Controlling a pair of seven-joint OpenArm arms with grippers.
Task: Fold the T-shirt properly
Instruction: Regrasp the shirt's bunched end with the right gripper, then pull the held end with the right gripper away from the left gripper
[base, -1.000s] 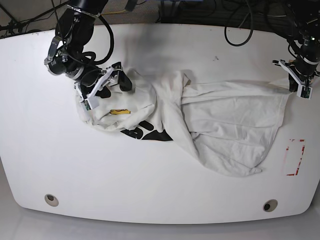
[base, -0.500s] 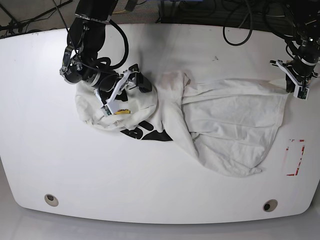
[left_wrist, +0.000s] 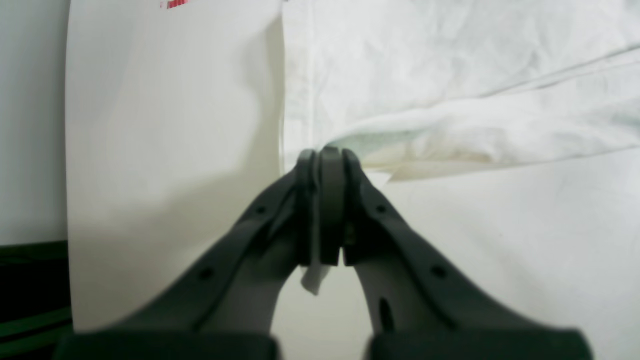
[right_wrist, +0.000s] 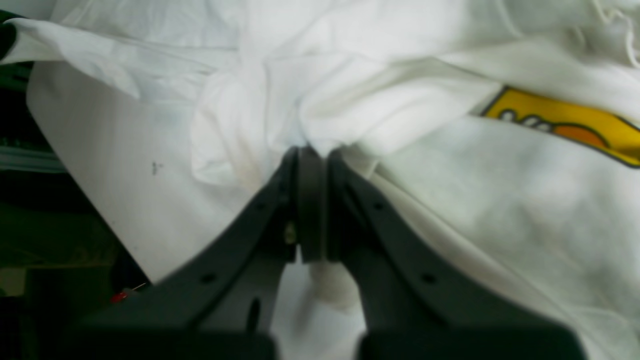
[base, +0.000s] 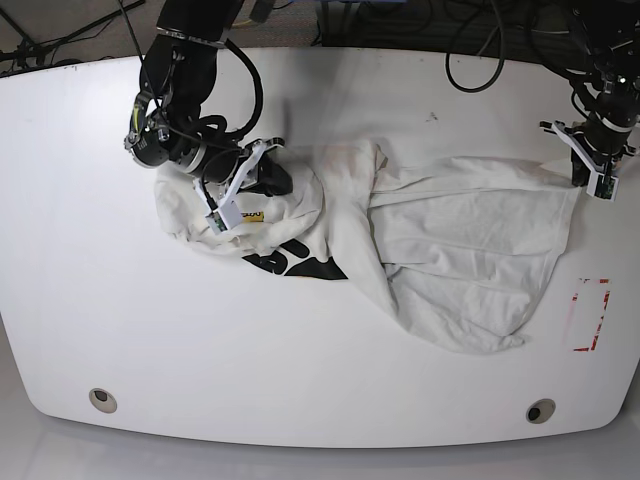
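Both arms were black, jointed, with looping black cables. The right gripper (right_wrist: 311, 155) and left gripper (left_wrist: 322, 157) had dark grey curved fingers (left_wrist: 395, 240) with small round holes, flat pads at the tips; white brackets showed at the wrists in base view.

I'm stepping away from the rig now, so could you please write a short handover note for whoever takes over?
Left gripper: shut on a corner of the T-shirt above the table.
Right gripper: shut on bunched fabric near the yellow print.
Shirt: crumpled across the table, print end bunched under the right arm, the rest spread toward the left arm.
Done: both grips taken.
Left: spread it flat, then do every fold.
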